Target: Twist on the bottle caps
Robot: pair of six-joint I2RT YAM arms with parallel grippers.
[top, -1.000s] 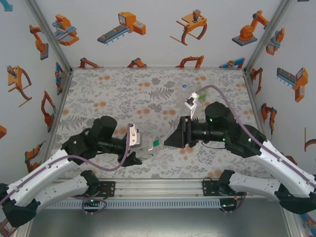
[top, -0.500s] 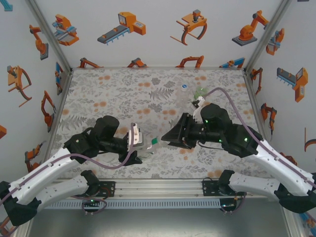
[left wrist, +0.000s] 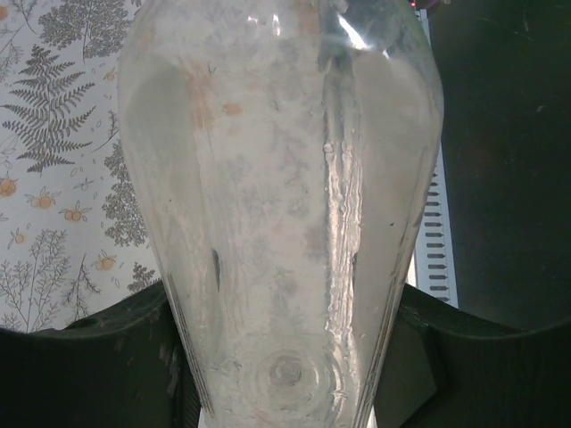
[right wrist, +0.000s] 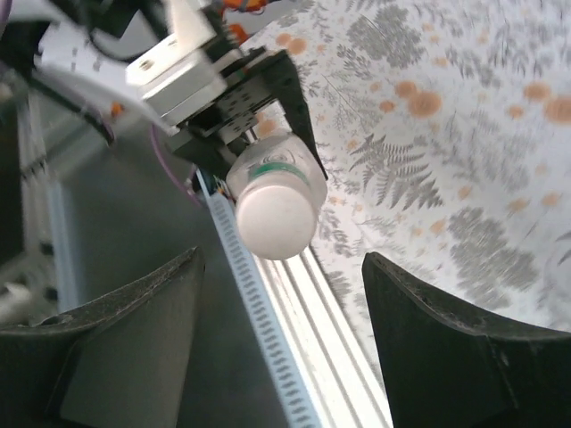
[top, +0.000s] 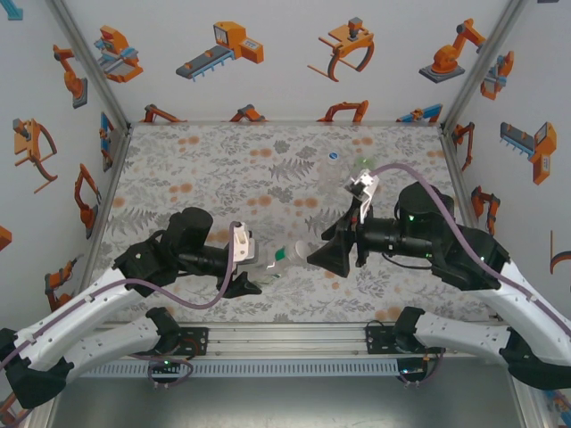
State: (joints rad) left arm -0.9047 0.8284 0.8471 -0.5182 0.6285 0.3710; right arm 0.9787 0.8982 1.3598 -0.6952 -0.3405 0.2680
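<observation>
My left gripper (top: 257, 269) is shut on a clear bottle (top: 278, 259) with a green band, holding it on its side above the mat with the neck pointing right. In the left wrist view the bottle's clear body (left wrist: 285, 205) sits between the two fingers (left wrist: 98, 357). A white bottle cap (right wrist: 277, 221) sits on the bottle's neck, facing my right gripper (right wrist: 284, 260). That gripper (top: 323, 254) stands open just right of the cap (top: 303, 249), its fingers apart from it on both sides.
Two more bottles stand at the back right of the flowered mat (top: 196, 178): one with a bluish cap (top: 332, 157) and a green-labelled one (top: 360, 166) beside the right arm's cable. The metal rail (top: 285, 337) runs along the near edge.
The right gripper has opened and drawn back to the right, off the white cap. The left gripper still holds the bottle, shifted slightly.
</observation>
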